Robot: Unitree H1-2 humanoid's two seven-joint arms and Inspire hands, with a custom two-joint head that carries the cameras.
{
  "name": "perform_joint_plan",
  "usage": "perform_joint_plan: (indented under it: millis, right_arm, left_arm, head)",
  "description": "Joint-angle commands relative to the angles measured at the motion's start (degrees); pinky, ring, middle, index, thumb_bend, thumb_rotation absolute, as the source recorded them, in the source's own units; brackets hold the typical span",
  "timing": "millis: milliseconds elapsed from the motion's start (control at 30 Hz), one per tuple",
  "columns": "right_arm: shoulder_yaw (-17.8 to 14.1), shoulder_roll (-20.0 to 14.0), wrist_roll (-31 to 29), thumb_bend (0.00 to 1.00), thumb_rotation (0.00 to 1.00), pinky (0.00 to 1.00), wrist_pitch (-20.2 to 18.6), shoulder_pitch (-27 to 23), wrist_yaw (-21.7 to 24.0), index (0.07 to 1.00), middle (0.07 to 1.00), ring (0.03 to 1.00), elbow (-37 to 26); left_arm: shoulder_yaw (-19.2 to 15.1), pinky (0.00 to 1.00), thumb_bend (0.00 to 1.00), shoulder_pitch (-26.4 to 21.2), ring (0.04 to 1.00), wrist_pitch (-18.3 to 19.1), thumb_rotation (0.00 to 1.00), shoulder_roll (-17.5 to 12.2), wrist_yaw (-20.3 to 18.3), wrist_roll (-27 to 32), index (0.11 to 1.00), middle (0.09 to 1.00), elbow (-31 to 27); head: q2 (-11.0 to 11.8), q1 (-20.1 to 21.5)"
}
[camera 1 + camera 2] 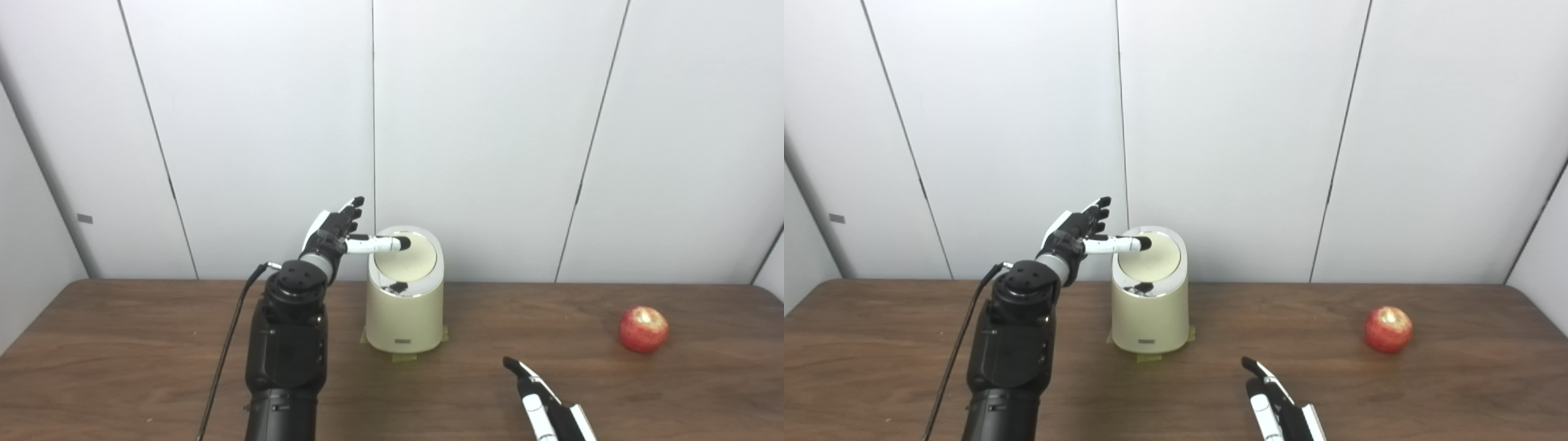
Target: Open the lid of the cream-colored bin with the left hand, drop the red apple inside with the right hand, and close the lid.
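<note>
Left eye view shows the cream-colored bin (pixel 404 306) standing upright on the brown wooden surface (pixel 122 343), toward the rear, close to the white panelled wall (pixel 490 122). Its domed lid (pixel 407 257) sits in a shiny rim and looks closed or nearly so; small pieces of tape (pixel 404 357) peek out at the bin's base. The left robot hand (pixel 340 229) is raised just left of the bin at the height of the lid, its fingers spread apart and holding nothing, with one white, black-tipped finger (pixel 380 244) stretched out sideways over the lid's rear edge; whether the tip actually touches the lid cannot be told. A black cable (pixel 229 343) hangs along the left arm (pixel 288 349), left of the bin. The red apple (pixel 643 329) rests on the surface well to the right of the bin, apart from both hands. The right robot hand (pixel 542 404) lies low in front and to the right of the bin, only partly in view at the bottom edge, fingers extended and holding nothing.
</note>
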State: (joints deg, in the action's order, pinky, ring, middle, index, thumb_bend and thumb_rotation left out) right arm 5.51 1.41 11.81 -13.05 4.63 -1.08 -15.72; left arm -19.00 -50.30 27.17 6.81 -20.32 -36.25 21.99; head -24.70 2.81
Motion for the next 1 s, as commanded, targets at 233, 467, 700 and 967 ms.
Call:
perform_joint_plan:
  millis: [233,467,700,967]
  right_arm:
    - [-0.18,1.25,0.21,0.47,0.99,0.96,0.56,-2.06,-0.92,0.873,0.937,0.967,-3.15]
    - [-0.55,1.41,-0.23,0.44,0.92,0.91,1.66,-1.9,-1.46,0.869,0.921,0.94,-3.29]
    - [-0.53,1.7,-0.08,0.45,0.96,0.92,0.74,-2.02,-1.59,0.871,0.924,0.941,-3.85]
    - [-0.39,1.66,-0.44,0.45,0.98,0.91,0.72,-1.99,-1.19,0.872,0.928,0.942,-4.04]
  left_arm:
    - [6.23,1.0,0.86,-4.14,1.0,-0.25,0.12,-0.83,-1.18,-4.52,1.0,1.0,0.55]
    - [9.67,0.91,0.84,-3.72,0.964,-0.27,0.12,-1.24,0.72,-4.77,1.0,1.0,0.78]
    - [12.72,0.89,0.83,-3.83,0.964,-0.26,0.05,-2.56,4.1,-3.88,1.0,1.0,2.34]
    - [15.16,0.86,0.82,-3.85,0.954,-0.26,0.03,-4.07,6.47,-1.64,1.0,1.0,3.43]
  head:
    - [-0.68,0.25]
    - [-0.94,0.28]
    - [-1.07,0.47]
    - [-1.28,0.42]
